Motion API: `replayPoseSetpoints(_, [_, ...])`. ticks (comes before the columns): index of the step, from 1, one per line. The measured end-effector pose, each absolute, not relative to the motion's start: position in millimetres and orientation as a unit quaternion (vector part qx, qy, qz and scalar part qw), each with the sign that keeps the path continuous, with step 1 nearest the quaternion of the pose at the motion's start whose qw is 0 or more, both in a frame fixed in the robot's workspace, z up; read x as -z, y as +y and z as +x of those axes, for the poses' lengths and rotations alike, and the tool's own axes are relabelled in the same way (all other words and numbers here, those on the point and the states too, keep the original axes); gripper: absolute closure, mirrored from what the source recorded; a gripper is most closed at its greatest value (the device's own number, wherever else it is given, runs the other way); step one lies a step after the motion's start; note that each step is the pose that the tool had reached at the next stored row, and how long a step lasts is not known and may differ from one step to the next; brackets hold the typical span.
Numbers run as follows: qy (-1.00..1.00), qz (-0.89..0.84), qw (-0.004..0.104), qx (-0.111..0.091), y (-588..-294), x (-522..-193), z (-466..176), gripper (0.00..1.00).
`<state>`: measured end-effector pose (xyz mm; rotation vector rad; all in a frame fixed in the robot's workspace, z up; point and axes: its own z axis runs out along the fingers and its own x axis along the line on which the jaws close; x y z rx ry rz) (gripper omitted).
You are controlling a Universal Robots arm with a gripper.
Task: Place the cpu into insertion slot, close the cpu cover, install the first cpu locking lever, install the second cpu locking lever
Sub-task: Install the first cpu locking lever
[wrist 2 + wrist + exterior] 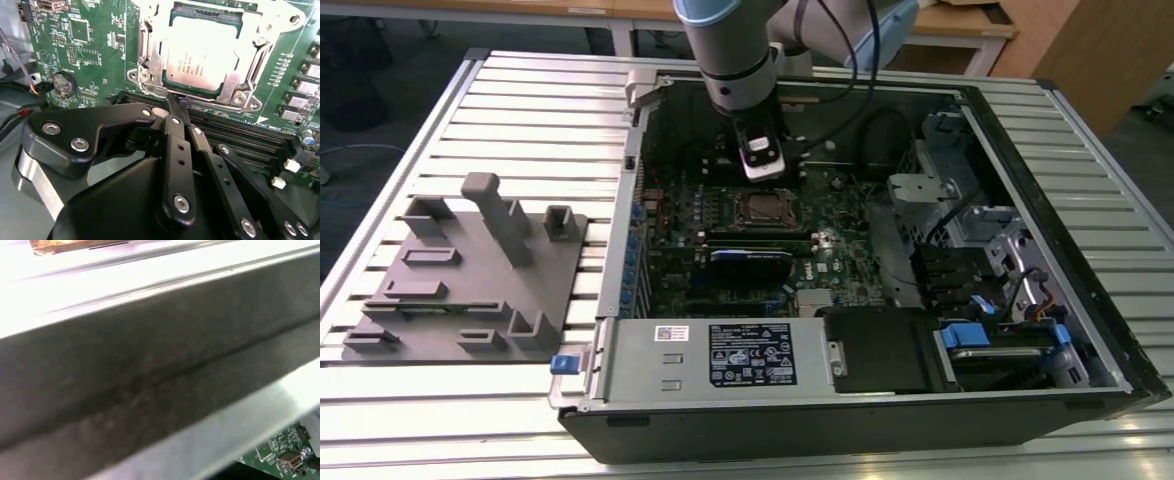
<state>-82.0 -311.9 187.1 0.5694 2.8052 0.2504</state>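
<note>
Though not finished, looks well past halfway. Shows the cpu (202, 50) already seated in the insertion slot (739, 208), toward the far side of the open computer case (854, 432), with the cpu cover (150, 52) lying flat over its edges. Has the claw (174, 104) pinched together, tips right beside the cover, gripping nothing discernible. Cannot confirm either locking lever latched; likely left to do.

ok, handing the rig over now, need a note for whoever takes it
Pincer: shut, nothing visibly held, tip at the edge of the silver-rimmed square socket.
Flat square grey metal-topped cpu: seated in the socket.
Thin silver metal frame cover: down over the cpu.
Done: cpu placed, cover closed.
Left: both locking levers. Cannot tell whether either is latched.
</note>
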Motion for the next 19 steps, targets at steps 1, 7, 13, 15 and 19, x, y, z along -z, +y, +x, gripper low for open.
replayPoseSetpoints(1, [0.968,0.196,0.134,-0.086,-311.8,-187.1,-81.1,0.90])
replayPoseSetpoints(7, [0.968,0.196,0.133,-0.087,-311.1,-187.4,-79.9,0.90])
replayPoseSetpoints(13, [0.968,0.197,0.133,-0.087,-310.7,-193.3,-79.9,0.90])
replayPoseSetpoints(15, [0.968,0.197,0.133,-0.087,-310.7,-197.1,-79.9,0.90])
replayPoseSetpoints(19, [0.968,0.197,0.133,-0.087,-310.7,-205.6,-79.9,0.90])
